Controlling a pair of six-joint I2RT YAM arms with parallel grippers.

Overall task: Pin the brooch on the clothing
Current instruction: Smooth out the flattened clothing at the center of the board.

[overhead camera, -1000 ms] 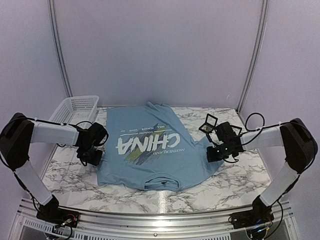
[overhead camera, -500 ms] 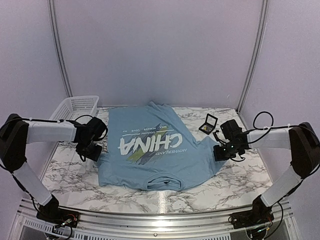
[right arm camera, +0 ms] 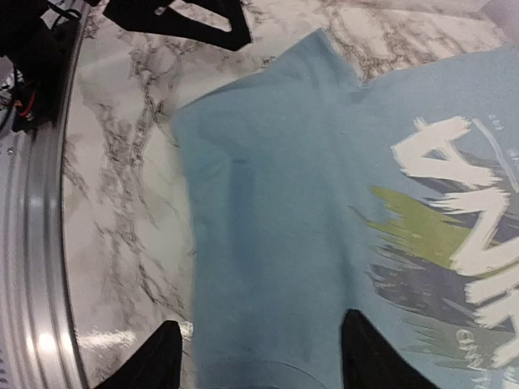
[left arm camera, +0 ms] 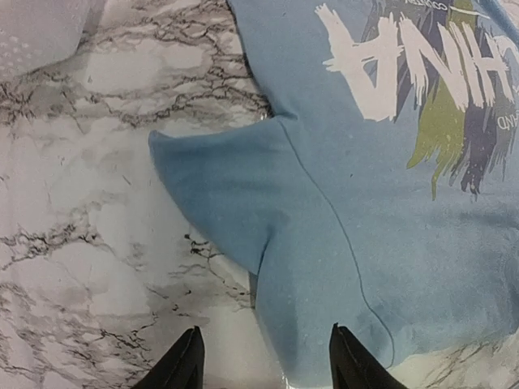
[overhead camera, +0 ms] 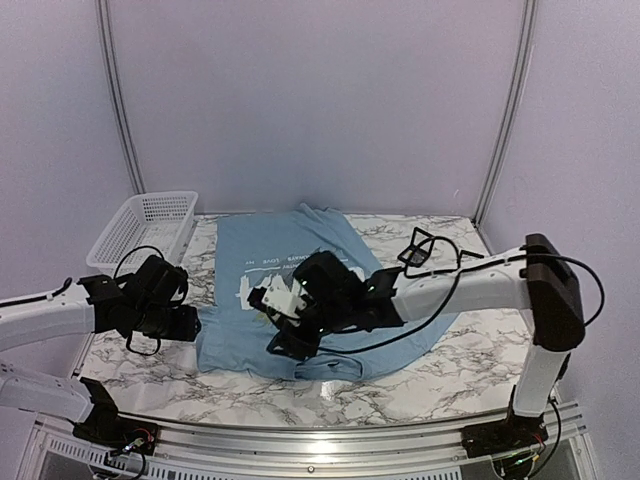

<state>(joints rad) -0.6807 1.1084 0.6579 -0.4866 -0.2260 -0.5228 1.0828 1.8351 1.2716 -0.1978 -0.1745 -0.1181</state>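
Seen from above, my right arm has swung from the right edge of the clothing (overhead camera: 290, 250) to reach over its middle. My right gripper (overhead camera: 283, 342), clenched on the right sleeve a second ago, is now released. My left arm has lifted a little, and its gripper (overhead camera: 178, 322) has let go of the left sleeve. The light blue T-shirt lies spread flat on the marbled worktop (overhead camera: 470, 330), collar toward me, with white lettering across the chest. I judge that the smoothing-out is over and the pinning has not begun. I cannot make out the brooch in any view. A small black case (overhead camera: 418, 245) stands open just past the shirt's right sleeve, and a white mesh basket (overhead camera: 140, 225) sits at the far left. In my left wrist view the left gripper (left arm camera: 266, 361) is moderately open and holds nothing. It hovers over the near edge of the T-shirt (left arm camera: 365, 243) below the left sleeve, and it does not touch the cloth. In my right wrist view the right gripper (right arm camera: 263, 356) is spread open and empty above plain blue fabric (right arm camera: 284, 243), with the painted strokes to one side.
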